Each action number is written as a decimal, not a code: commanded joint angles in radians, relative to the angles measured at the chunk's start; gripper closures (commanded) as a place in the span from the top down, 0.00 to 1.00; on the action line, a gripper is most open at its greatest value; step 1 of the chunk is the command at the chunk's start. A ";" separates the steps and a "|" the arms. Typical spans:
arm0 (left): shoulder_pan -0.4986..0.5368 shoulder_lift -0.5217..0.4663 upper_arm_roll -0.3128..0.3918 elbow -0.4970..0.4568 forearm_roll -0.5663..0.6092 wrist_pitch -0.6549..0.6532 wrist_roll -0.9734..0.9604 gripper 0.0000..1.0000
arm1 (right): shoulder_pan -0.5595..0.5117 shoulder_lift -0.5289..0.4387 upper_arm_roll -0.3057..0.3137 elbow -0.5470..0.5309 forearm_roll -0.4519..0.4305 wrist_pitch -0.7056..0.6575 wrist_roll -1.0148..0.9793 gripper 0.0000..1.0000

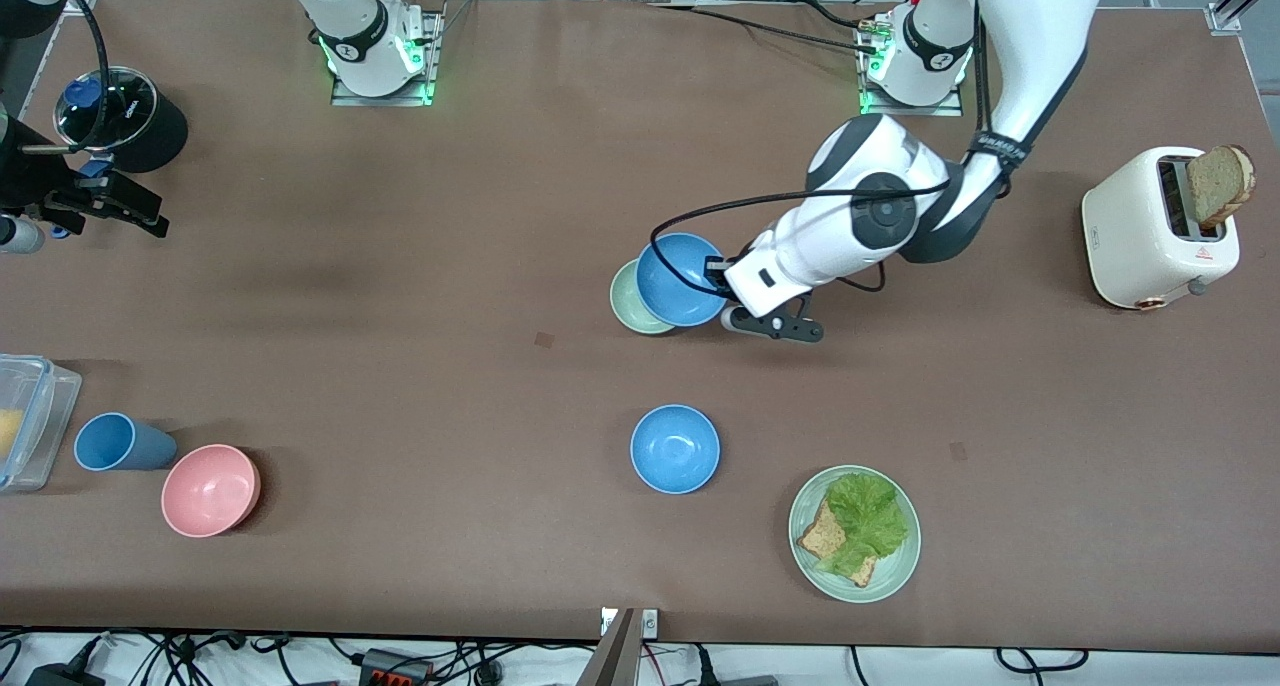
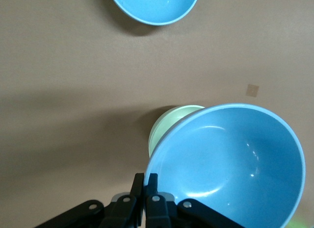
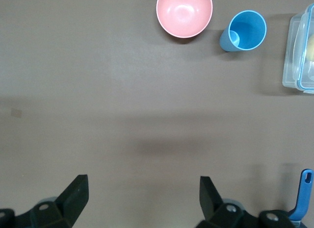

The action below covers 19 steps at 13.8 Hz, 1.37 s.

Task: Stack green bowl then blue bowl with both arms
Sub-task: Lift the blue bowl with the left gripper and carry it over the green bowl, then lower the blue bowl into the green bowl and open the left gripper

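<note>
Front view: left tool (image 1: 722,284) pinched the blue bowl (image 1: 680,279) by its rim, carrying it tilted over the green bowl (image 1: 630,301) mid-tabletop, prob. to nest it. Right arm waited by the black pot (image 1: 125,118).

Left wrist: rim clamped, green bowl (image 2: 172,124) under it; brown tabletop (image 2: 68,81).

Right wrist: right tool (image 3: 142,196) wide, empty.

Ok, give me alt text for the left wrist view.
The left gripper is shut on the rim of a blue bowl, held over a green bowl on the brown table. Another blue bowl sits at the edge.
</note>
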 commanded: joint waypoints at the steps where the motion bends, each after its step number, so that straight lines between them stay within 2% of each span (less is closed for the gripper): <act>1: -0.052 0.060 0.008 0.010 0.119 0.050 -0.078 0.00 | 0.005 -0.006 0.000 0.011 -0.014 -0.012 0.009 1.00; 3: -0.057 0.082 0.007 0.009 0.170 0.048 -0.087 0.00 | 0.006 -0.003 0.002 0.011 -0.014 -0.006 0.009 1.00; 5: -0.120 0.094 0.018 0.021 0.187 0.056 -0.133 0.00 | 0.006 -0.003 0.002 0.011 -0.014 -0.006 0.009 1.00; 8: -0.140 0.140 0.030 0.036 0.297 0.065 -0.142 0.00 | 0.006 -0.003 0.002 0.012 -0.014 0.002 0.006 1.00; 13: -0.158 0.160 0.030 0.038 0.296 0.067 -0.144 0.02 | 0.005 -0.004 0.002 0.017 -0.014 0.014 0.004 1.00; 14: -0.160 0.162 0.030 0.039 0.296 0.067 -0.144 0.05 | 0.006 -0.004 0.002 0.017 -0.014 0.013 0.003 1.00; 15: -0.160 0.163 0.030 0.039 0.296 0.067 -0.159 0.12 | 0.006 -0.006 0.002 0.017 -0.014 0.011 0.003 1.00; 16: -0.158 0.167 0.031 0.052 0.293 0.064 -0.175 0.26 | 0.006 -0.006 0.002 0.017 -0.014 0.011 0.004 1.00; 19: -0.145 0.159 0.028 0.076 0.285 0.050 -0.176 0.34 | 0.006 -0.006 0.002 0.017 -0.014 0.011 0.003 1.00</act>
